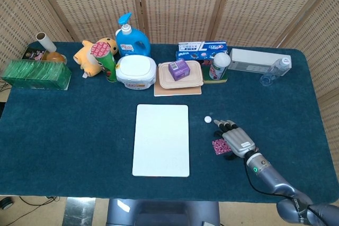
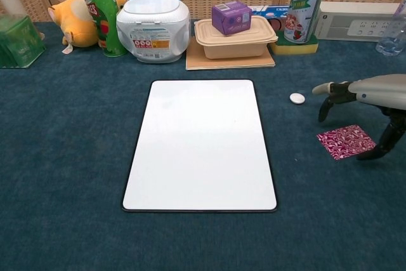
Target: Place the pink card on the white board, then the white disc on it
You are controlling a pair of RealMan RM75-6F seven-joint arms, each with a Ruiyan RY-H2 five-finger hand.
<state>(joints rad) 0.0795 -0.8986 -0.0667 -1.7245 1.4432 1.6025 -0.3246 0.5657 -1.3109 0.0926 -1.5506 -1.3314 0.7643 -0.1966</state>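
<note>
The pink patterned card lies flat on the blue cloth to the right of the white board. In the head view the card is half covered by my right hand. That hand hovers over the card with its fingers spread and curved down, holding nothing; its thumb reaches down at the card's right edge. The small white disc rests on the cloth just beyond the fingertips, also seen as the disc right of the board. My left hand is out of sight.
Along the table's far side stand a green box, a plush toy, a crisps can, a blue pump bottle, a white tub, a lidded food box with a purple carton, a cup and a water bottle.
</note>
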